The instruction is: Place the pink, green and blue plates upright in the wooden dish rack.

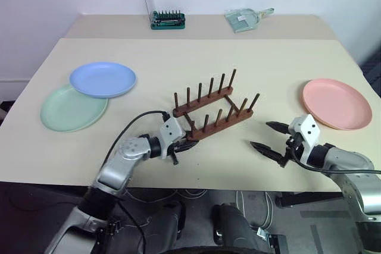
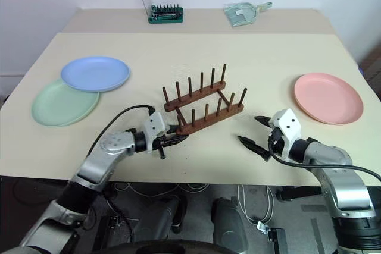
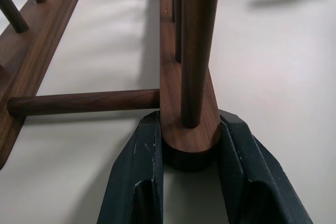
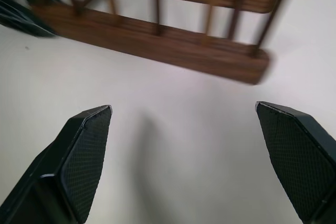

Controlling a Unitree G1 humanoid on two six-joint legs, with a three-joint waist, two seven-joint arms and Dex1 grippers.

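While the green plate (image 1: 72,109) and the overlapping blue plate (image 1: 102,79) lie well off your left gripper (image 3: 190,153), its fingers clamp the near rail end of the wooden dish rack (image 1: 213,106); your right gripper (image 1: 266,135) gapes empty beside the rack, the pink plate (image 1: 336,103) just beyond.

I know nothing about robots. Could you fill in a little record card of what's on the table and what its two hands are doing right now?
Rack: wooden dish rack at table centre, no plates in it
Blue plate: blue plate on the robot's left, lying flat, overlapping the green one's edge
Green plate: green plate flat beneath it
Pink plate: pink plate flat, alone on the robot's right
Left end effector: left end effector closed on the near end of one rack rail
Right end effector: right end effector open, holding nothing, beside the rack
Far edge: screwdriver bit set, clear dustpan
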